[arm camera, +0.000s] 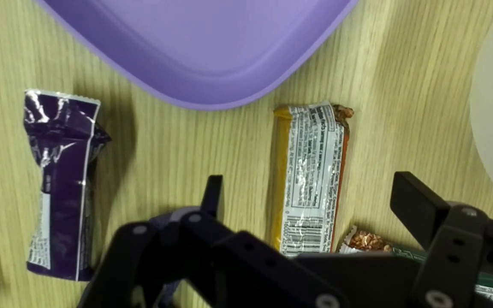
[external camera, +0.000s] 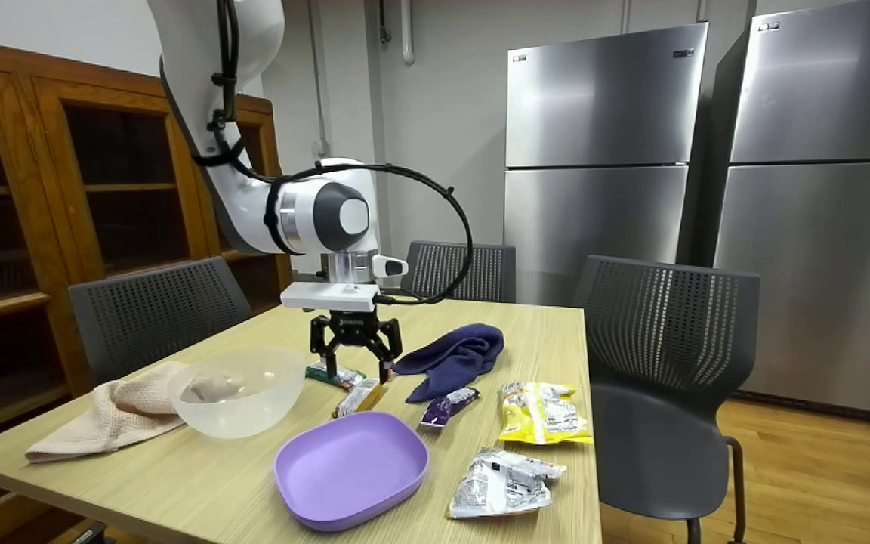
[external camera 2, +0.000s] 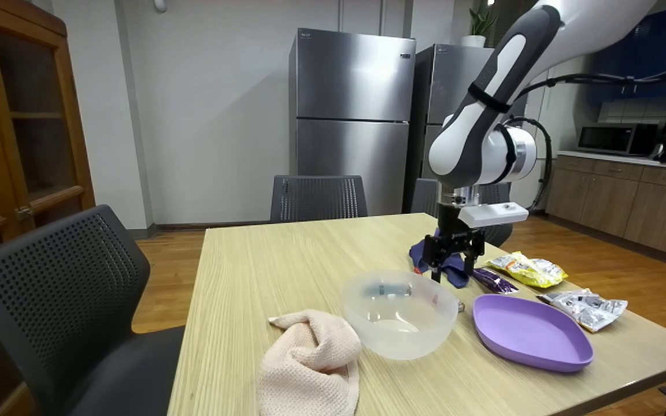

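Observation:
My gripper (arm camera: 314, 194) stands open over a granola bar (arm camera: 310, 171) in an orange-yellow wrapper, its printed back up and one end torn. In the wrist view the bar lies between the spread fingers (arm camera: 213, 194), with bare wood on either side of it. Part of the bar is hidden behind the gripper body. A green-wrapped bar (arm camera: 368, 240) shows brown crumbs at its torn end, partly covered by the right-hand finger. Farther left lies a purple-wrapped bar (arm camera: 64, 184). In both exterior views the gripper (external camera: 358, 372) hangs pointing down close above the table, holding nothing.
A purple tray (external camera: 352, 468) and a translucent bowl (external camera 2: 400, 318) stand near the gripper. A navy cloth (external camera: 461, 359) lies behind, a pink cloth (external camera 2: 310, 364) beside the bowl. Yellow (external camera: 544, 412) and silver (external camera: 503, 483) packets lie by the table edge. Chairs (external camera: 661, 340) surround the table.

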{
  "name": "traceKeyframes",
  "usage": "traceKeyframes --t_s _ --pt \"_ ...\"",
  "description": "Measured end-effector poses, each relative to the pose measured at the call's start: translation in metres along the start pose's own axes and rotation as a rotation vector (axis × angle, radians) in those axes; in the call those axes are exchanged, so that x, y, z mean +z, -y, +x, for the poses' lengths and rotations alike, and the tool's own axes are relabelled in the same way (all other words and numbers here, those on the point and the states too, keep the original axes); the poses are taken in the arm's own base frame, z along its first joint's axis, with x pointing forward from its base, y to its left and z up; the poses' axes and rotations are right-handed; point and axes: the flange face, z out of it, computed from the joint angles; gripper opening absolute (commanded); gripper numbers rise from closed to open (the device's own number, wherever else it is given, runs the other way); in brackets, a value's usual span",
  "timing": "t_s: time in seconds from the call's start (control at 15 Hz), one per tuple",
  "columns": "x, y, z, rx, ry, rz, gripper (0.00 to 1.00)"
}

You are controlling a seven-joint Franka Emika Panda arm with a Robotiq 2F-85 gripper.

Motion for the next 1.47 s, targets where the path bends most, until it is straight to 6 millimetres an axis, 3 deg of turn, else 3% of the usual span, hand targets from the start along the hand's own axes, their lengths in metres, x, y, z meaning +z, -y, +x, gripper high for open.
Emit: traceKeyframes --t_s 1.07,1.13,1.2,1.47 --pt "0.035 0.002 0.013 -0.040 0.032 0.003 1.00" --pt "0.036 0.002 0.014 -0.040 0.033 0.003 0.75" --pt "0.036 0.002 0.014 -0.040 0.032 0.003 0.74" --pt "0.035 0.002 0.016 -0.045 0.029 0.000 0.42"
